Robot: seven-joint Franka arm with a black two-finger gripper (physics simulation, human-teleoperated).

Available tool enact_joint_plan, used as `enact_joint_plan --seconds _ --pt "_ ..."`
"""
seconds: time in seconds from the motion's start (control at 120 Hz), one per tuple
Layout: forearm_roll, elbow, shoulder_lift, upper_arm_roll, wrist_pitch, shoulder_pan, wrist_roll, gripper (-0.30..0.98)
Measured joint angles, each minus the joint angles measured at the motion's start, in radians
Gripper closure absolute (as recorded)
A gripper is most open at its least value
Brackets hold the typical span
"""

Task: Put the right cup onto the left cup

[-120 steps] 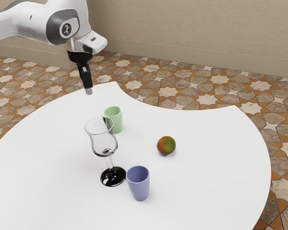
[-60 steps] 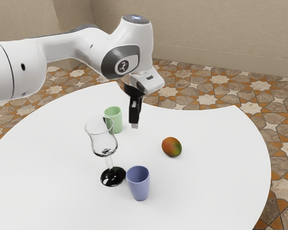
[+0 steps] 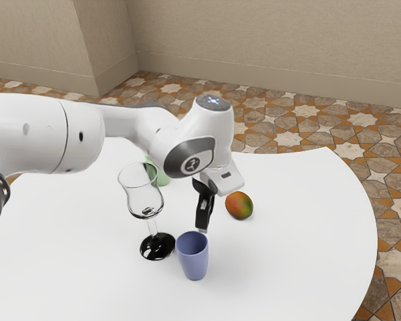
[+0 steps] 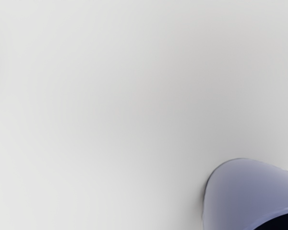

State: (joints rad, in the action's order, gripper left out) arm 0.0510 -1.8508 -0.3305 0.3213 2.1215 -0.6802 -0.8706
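1. The gripper (image 3: 202,231) points down, its tip close to the rim of the blue cup (image 3: 193,261). How far open it is, I cannot tell; it has hold of neither cup.
2. The blue cup, which I take to be the right one, lies just to the gripper's right and somewhat below its tip. In the wrist view it sits off-centre, so the coming move probably needs a short shift to the robot's right, then a descent. The cup stands upright on the table (image 3: 307,234), mouth up, its long axis vertical.
3. The stemmed glass (image 3: 158,246) stands just beside that cup, on the side towards the arm's base; a wide swing that way could knock it.
4. The green cup (image 3: 162,179) stands well apart on the robot's left, partly behind the arm (image 3: 47,134).
5. Against half a second ago, the gripper has come away from the green cup's side to the blue cup. Both cups, the glass and the mango (image 3: 239,205) keep their places.
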Motion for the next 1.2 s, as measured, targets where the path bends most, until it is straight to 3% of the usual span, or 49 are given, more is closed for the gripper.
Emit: enact_joint_plan --seconds 0.342,0.575,0.642,0.775,0.875,1.017,1.2 --pt "-0.013 -0.089 0.079 -0.001 0.003 0.000 -0.002 0.00" --pt "-0.018 -0.115 0.058 -0.001 -0.016 0.005 0.001 0.01" --pt "-0.017 -0.116 0.044 -0.001 -0.015 0.007 0.001 0.09" --pt "-0.015 -0.115 0.030 -0.001 -0.008 0.008 0.002 0.42" --pt "-0.013 -0.115 0.025 -0.001 -0.006 0.008 0.002 0.58" --pt "-0.012 -0.115 0.025 -0.001 -0.004 0.007 0.004 0.70" --pt "-0.008 -0.115 0.030 -0.001 0.001 0.007 0.006 0.75"
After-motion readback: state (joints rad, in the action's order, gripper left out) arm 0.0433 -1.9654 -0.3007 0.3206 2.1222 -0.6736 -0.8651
